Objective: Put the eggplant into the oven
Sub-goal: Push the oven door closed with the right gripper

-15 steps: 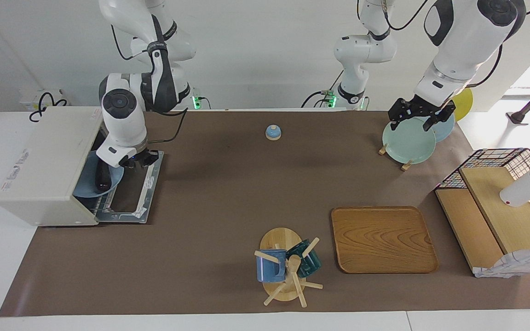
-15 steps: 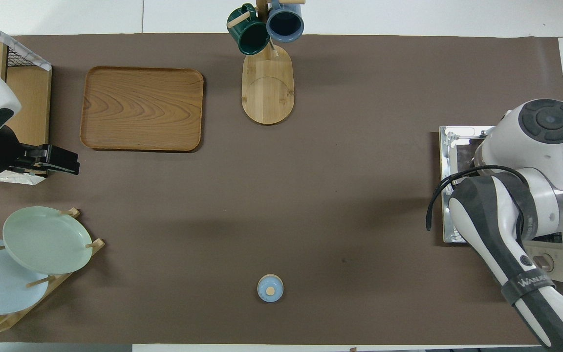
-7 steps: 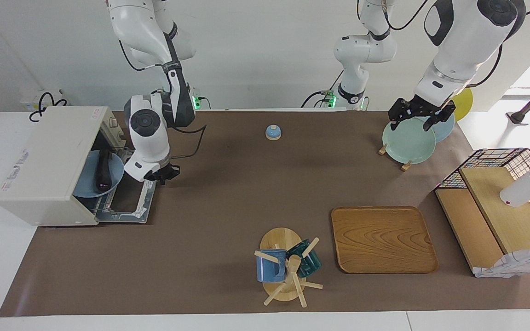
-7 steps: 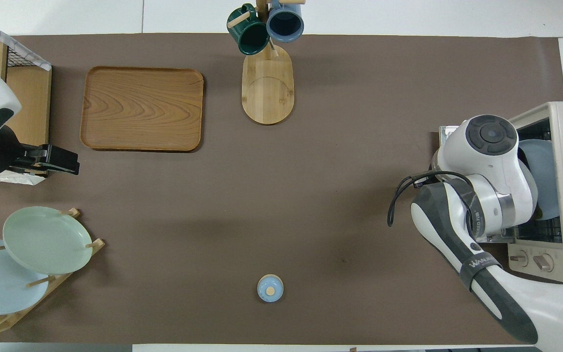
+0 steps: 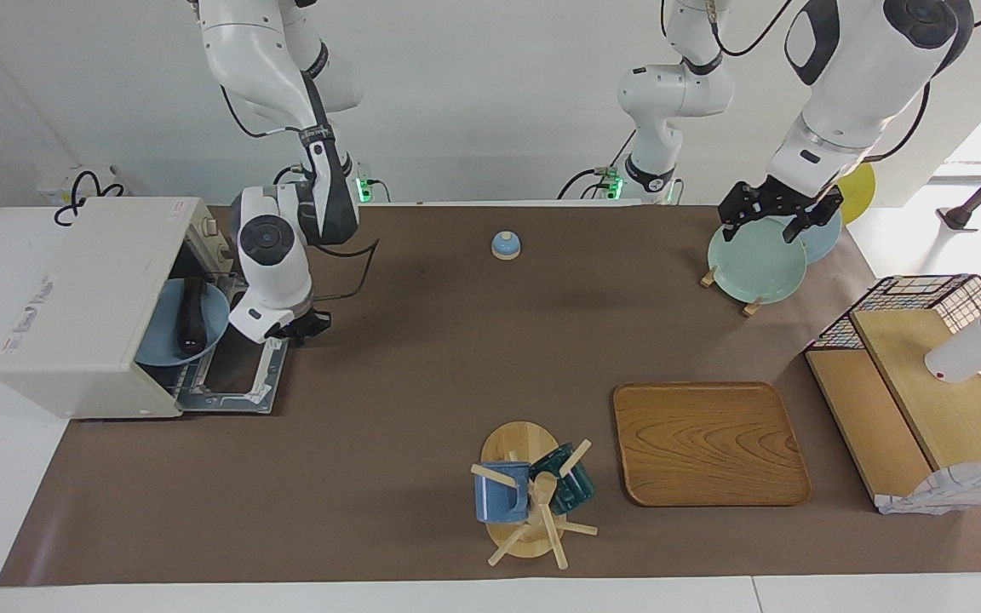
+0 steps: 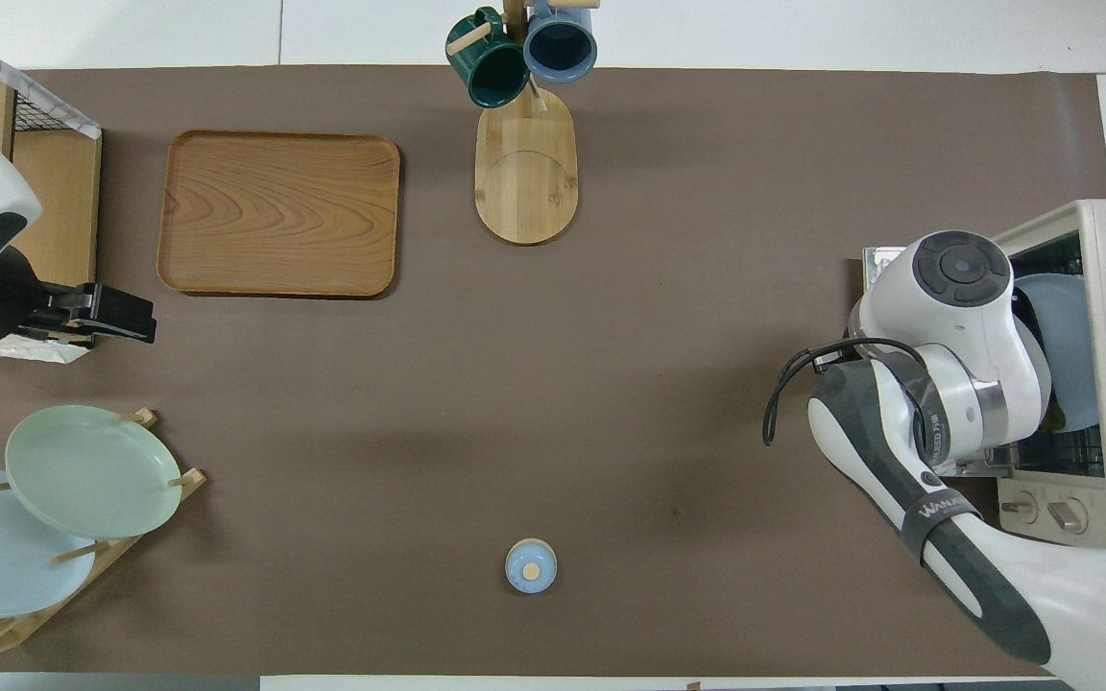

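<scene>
1. Dark purple-black, the eggplant [image 5: 192, 315] is seen lying on a blue plate [image 5: 160, 347] inside the oven [image 5: 86, 298], so placement is judged done.
2. Its long axis is laid across the opening, one end toward the robots, the other away; the stem end cannot be told.
3. The drop-down door [image 5: 239, 375] is left open and flat.
4. The right gripper [image 5: 299, 326] is held over the door's edge, grasping nothing; its finger state cannot be told.
5. The left gripper [image 5: 778, 211] waits over the plate rack [image 5: 750, 260], fingers spread, empty.
</scene>
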Action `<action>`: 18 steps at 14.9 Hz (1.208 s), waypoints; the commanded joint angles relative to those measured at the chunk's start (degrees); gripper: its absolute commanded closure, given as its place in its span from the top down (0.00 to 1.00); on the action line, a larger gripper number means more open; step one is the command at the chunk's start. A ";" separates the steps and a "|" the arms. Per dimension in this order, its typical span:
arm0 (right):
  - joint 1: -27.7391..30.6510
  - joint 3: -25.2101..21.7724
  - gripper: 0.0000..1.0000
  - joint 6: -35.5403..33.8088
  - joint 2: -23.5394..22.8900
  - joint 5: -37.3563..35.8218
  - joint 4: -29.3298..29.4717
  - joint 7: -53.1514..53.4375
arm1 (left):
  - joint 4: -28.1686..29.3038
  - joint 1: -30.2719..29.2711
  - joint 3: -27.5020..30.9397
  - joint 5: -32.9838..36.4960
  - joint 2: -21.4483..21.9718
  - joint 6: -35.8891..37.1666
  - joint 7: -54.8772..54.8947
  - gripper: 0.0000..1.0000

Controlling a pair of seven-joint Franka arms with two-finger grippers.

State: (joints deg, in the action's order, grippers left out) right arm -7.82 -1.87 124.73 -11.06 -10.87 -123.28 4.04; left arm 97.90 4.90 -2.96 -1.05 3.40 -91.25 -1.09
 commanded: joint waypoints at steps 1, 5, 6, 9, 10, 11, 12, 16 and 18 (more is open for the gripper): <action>1.14 0.29 0.00 0.78 1.13 -2.48 -1.44 -0.35 | 0.18 -0.41 -0.21 0.88 0.56 0.64 0.21 1.00; 1.41 0.29 0.00 0.43 1.13 -3.89 -1.44 -0.35 | 0.18 -0.41 -0.21 0.88 0.56 0.64 0.21 1.00; 1.32 0.20 0.00 0.25 1.13 -4.24 -1.27 -0.52 | 0.18 -0.41 -0.29 0.88 0.56 0.64 0.21 1.00; 0.97 0.46 0.00 -6.84 1.04 -10.13 3.98 -2.27 | 0.18 -0.41 -0.21 0.88 0.56 0.64 0.21 1.00; 0.97 0.46 0.00 -11.13 1.13 -10.13 7.58 -5.42 | 0.18 -0.41 -0.21 0.88 0.56 0.64 0.21 1.00; 1.06 0.46 0.00 -14.74 1.21 -10.05 10.66 -8.06 | 0.18 -0.41 -0.21 0.88 0.56 0.64 0.21 1.00; 1.40 0.46 0.00 -17.48 1.56 -10.05 12.52 -9.39 | 0.18 -0.41 -0.21 0.88 0.56 0.64 0.21 1.00; 3.33 0.20 0.00 -24.44 5.16 -9.17 14.73 -13.70 | 0.18 -0.41 -0.21 0.88 0.56 0.64 0.21 1.00; 5.27 0.20 0.00 -26.03 6.48 -9.08 14.65 -15.89 | 0.18 -0.41 -0.21 0.88 0.56 0.64 0.21 1.00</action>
State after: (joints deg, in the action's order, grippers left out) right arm -4.55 -2.06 100.15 -5.90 -19.30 -108.33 -9.07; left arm 97.90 4.90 -2.96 -1.05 3.40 -91.25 -1.09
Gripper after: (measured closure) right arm 0.991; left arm 0.000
